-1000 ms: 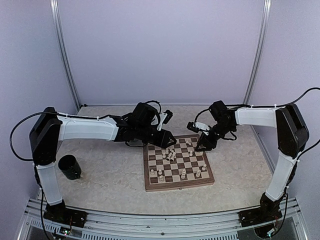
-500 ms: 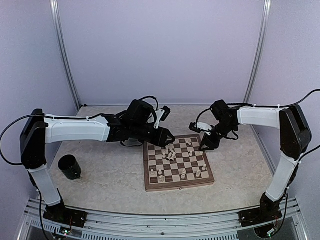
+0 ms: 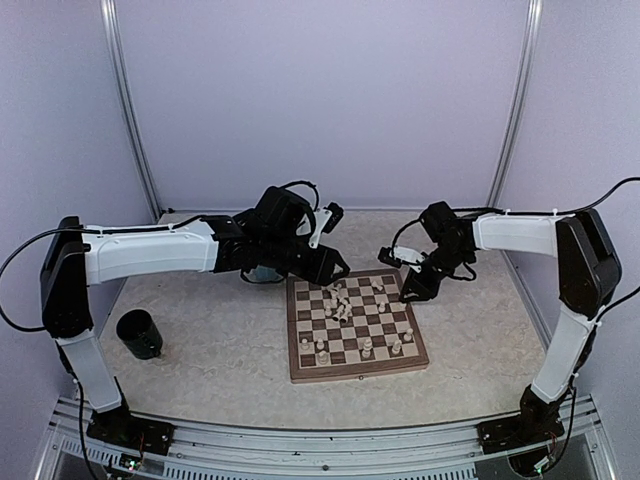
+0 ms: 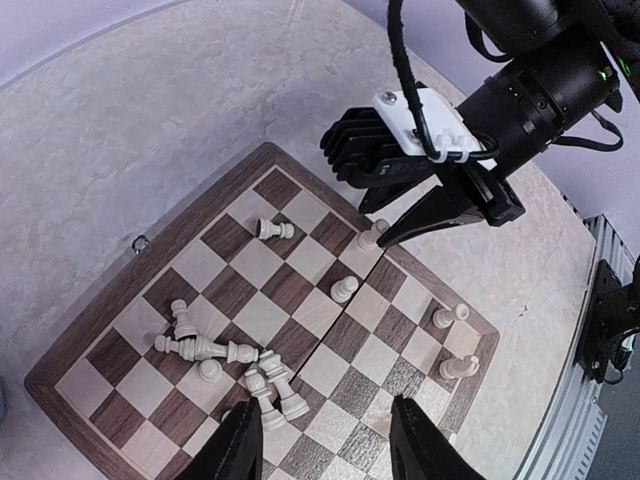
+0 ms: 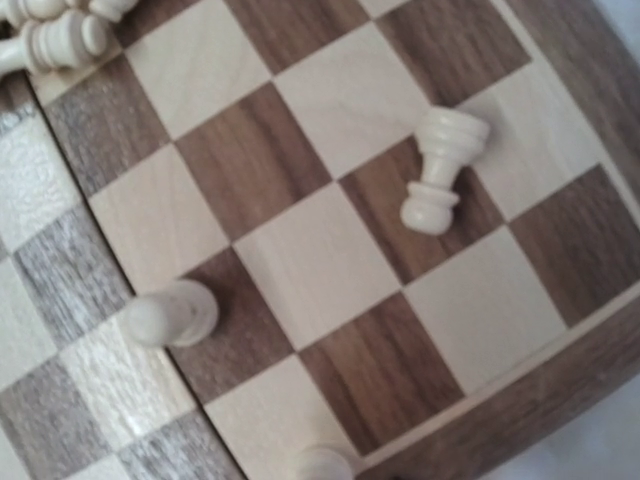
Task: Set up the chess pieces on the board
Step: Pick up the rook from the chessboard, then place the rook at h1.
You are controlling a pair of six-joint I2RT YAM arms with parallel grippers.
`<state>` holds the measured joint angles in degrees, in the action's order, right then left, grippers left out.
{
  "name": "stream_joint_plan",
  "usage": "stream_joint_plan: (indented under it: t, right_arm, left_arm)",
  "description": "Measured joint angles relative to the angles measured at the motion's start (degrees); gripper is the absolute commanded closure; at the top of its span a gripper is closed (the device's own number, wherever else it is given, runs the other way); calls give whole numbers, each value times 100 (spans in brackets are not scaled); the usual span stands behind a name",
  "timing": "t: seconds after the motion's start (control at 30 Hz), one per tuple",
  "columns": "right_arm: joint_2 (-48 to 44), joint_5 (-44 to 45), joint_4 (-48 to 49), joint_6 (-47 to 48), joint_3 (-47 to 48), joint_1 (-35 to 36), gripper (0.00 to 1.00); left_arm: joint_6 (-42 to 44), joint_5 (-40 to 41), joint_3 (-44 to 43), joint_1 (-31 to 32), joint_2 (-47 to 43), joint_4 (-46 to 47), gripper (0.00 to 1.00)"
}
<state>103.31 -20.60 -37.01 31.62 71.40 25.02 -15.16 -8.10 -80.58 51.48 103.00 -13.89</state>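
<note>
Arms reach over far edge of board (image 3: 352, 373)

Left arm (image 3: 150, 255) stretches nearly level from the left across the table (image 3: 220, 340), the left pincer (image 4: 322, 425) hanging part open and empty above the board's far left corner. Right arm (image 3: 515, 232) folds in from the right, wrist tipped down, the right pincer (image 3: 408, 292) just beside a standing piece (image 4: 372, 236) at the far right edge, part open; whether it is closing cannot be told. Several chess pieces (image 4: 240, 355) lie heaped near the far middle.
</note>
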Motion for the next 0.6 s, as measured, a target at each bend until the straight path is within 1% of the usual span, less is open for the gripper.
stream_joint_plan:
  t: [0.17, 0.23, 0.33, 0.4, 0.5, 0.6]
  right_arm:
    - [131, -9, -7, -13, 0, 0, 88]
    - [133, -11, -22, -15, 2, 0, 91]
    - [87, -4, -94, -11, 2, 0, 91]
    - [-46, 9, -173, 4, 2, 0, 91]
    - [-590, -37, -245, 74, -98, 0, 91]
    - [-1467, -166, -273, 179, -387, 20, 92]
  left_arm:
    - [24, 4, -15, 0, 2, -162, 56]
    - [31, 20, -31, 0, 2, -249, 56]
    - [63, 87, -258, -2, 20, -551, 55]
    - [90, 138, -592, -31, 50, -752, 55]
    - [118, 149, -1005, -122, 57, -815, 55]
    - [127, 111, -1180, -352, 57, -667, 55]
